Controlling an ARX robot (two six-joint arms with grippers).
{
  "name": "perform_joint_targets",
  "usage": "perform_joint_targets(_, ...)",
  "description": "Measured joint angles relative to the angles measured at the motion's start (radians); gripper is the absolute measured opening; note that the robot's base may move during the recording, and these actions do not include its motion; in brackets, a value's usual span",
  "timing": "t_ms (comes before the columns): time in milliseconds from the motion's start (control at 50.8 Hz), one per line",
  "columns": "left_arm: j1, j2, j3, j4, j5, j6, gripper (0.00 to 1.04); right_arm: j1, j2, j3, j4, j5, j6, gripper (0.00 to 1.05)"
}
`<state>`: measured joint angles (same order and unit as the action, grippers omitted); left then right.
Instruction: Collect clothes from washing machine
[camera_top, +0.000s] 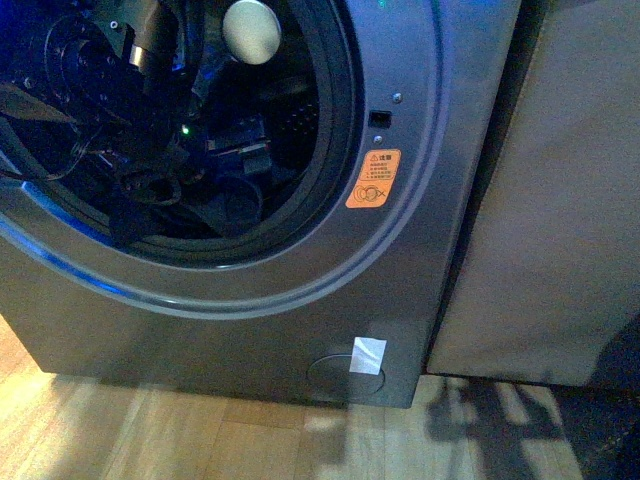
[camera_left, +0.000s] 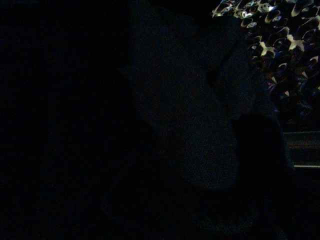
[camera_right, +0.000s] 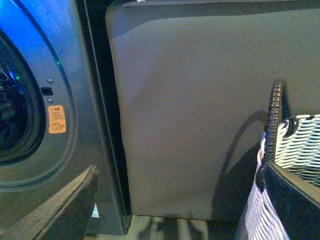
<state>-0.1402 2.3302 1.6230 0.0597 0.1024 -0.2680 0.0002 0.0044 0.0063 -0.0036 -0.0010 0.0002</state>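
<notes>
Though inside washing machine (camera_top: 440, 230), left arm (camera_top: 85, 60) indistinct.

The left arm (camera_top: 90, 60) was black, with looping black cables (camera_top: 150, 188) and a green light (camera_top: 185, 130); the right gripper (camera_right: 177, 170) had dark wedge-shaped fingers (camera_right: 65, 210).

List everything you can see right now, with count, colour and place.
washing machine: one, grey, front left
orange sticker: one, orange, on the machine's front, right of the opening
white label: one, white, low on the machine's front
clothes: count unclear, dark, low in the drum
round object: one, cream, top of the opening; unidentified
large flat panel: one, grey, right of the machine
basket: one, grey-white woven, dark handle, in front of the panel, at its right
floor: light wood
left arm: one, black, reaching into the drum; its fingers not made out, its wrist view dark
right fingers: two, dark, spread apart, empty, outside the machine
</notes>
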Motion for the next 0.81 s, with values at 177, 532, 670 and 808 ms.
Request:
perform_joint_targets(177, 0.000, 0.013, -0.004, 0.000, -0.105, 0.122, 0.98, 0.000, 0.000, 0.000, 0.000, 0.000, 0.000, 0.97)
perform_joint_targets(532, 0.059, 0.041, -0.013, 0.097, -0.306, 0.349, 0.98, 0.000, 0.000, 0.000, 0.000, 0.000, 0.000, 0.97)
perform_joint_targets(670, 0.065, 0.041, -0.013, 0.120, -0.389, 0.410, 0.98, 0.000, 0.000, 0.000, 0.000, 0.000, 0.000, 0.97)
perform_joint_targets(808, 0.059, 0.042, -0.010, 0.073, -0.406, 0.425, 0.98, 0.000, 0.000, 0.000, 0.000, 0.000, 0.000, 0.97)
